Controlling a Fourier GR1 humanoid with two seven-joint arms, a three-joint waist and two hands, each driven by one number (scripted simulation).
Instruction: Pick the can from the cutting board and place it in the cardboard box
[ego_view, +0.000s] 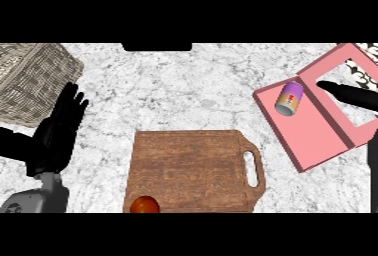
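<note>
Can lying in pink box, top toward upper right; right hand straight-fingered beside it, empty.

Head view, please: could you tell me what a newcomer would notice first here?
The purple can lying in the pink box at the right, with the right hand beside it. Then the brown cutting board at centre, and the open left hand resting at the left.

A white-grey marbled counter carries everything; a wooden cutting board lies at its near middle. A wicker basket sits far left; a pink box lies open at right.
</note>
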